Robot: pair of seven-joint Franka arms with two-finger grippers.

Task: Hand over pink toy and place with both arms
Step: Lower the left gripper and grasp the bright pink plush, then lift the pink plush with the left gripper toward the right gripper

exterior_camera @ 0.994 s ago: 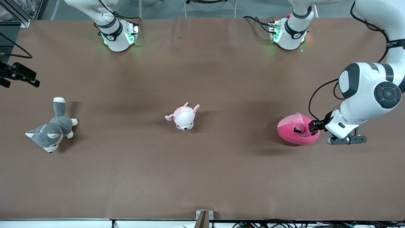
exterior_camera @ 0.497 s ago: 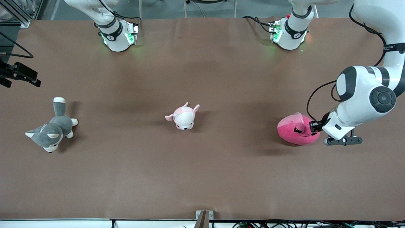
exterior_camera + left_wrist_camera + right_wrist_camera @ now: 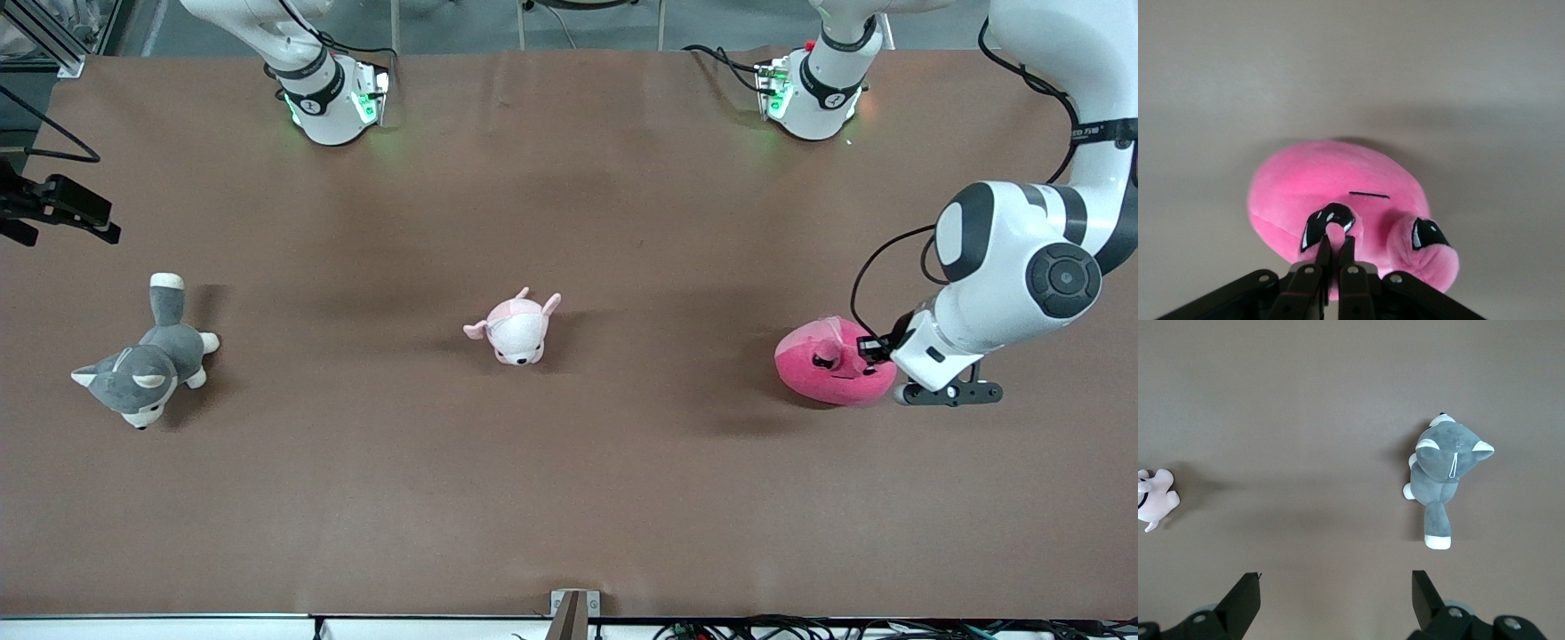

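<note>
The pink toy (image 3: 813, 373) is a round hot-pink plush with angry black eyes, lying on the brown table toward the left arm's end. My left gripper (image 3: 867, 351) is down at its face and shut on a pinch of plush beside one eye. The left wrist view shows the toy (image 3: 1325, 180) with my left gripper (image 3: 1336, 241) clamped on that fold. My right gripper (image 3: 89, 222) hangs high over the right arm's end of the table. It is open and empty in the right wrist view (image 3: 1335, 577).
A small pale pink-and-white plush (image 3: 516, 329) lies mid-table and shows at the edge of the right wrist view (image 3: 1155, 500). A grey-and-white husky plush (image 3: 142, 364) lies toward the right arm's end, under my right gripper's view (image 3: 1441, 473).
My left arm has shifted a little toward the middle of the table. The pink toy has moved and tilted slightly with the gripper. The right gripper has barely drifted.
</note>
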